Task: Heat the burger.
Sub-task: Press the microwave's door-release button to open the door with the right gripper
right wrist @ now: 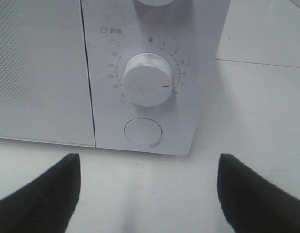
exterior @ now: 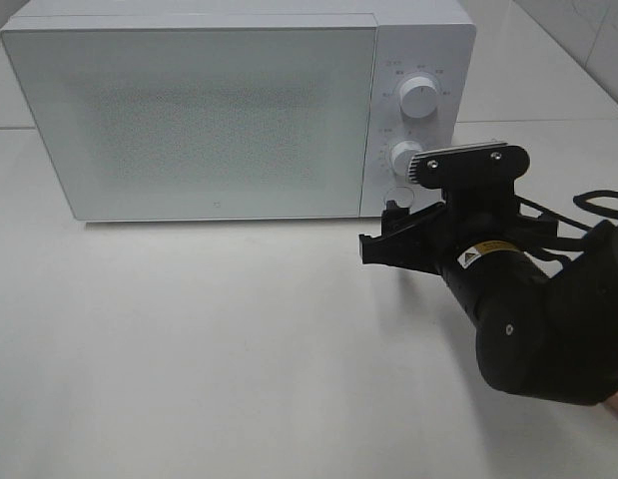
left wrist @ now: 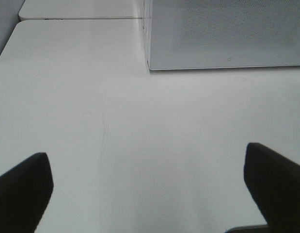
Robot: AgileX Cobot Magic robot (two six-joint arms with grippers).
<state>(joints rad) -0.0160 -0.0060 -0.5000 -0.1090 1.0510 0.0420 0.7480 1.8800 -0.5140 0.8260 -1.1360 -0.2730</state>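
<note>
Right tool (right wrist: 150, 199): jaws spread wide, nothing between them; it hangs just in front of the lower corner of the control panel.
Left tool (left wrist: 150, 189): fully spread and empty, above bare table (left wrist: 116, 121), well apart from the microwave (exterior: 209, 120).
Burger: not visible in any view. The door (exterior: 189, 130) is shut and its speckled panel hides the inside, so whether the burger is within cannot be told.
Controls: upper dial (exterior: 419, 97), timer dial (right wrist: 146, 80) and round button (right wrist: 143, 131) are stacked on the right panel. The timer's red index sits off the zero mark.
Step in hand (judgement): the right tool is lined up with the timer dial and the round button, to set the time or release the door.
Risk 1: the round button lies directly under the timer dial. A low approach would likely press it and pop the door instead of turning the dial.
Risk 2: closing off-centre on the smooth dial lets the fingers slip, and the time goes unset.
Risk 3: a hard forward push could slide the microwave back on the table.
Risk 4: if the burger is not loaded, running the timer heats nothing.
</note>
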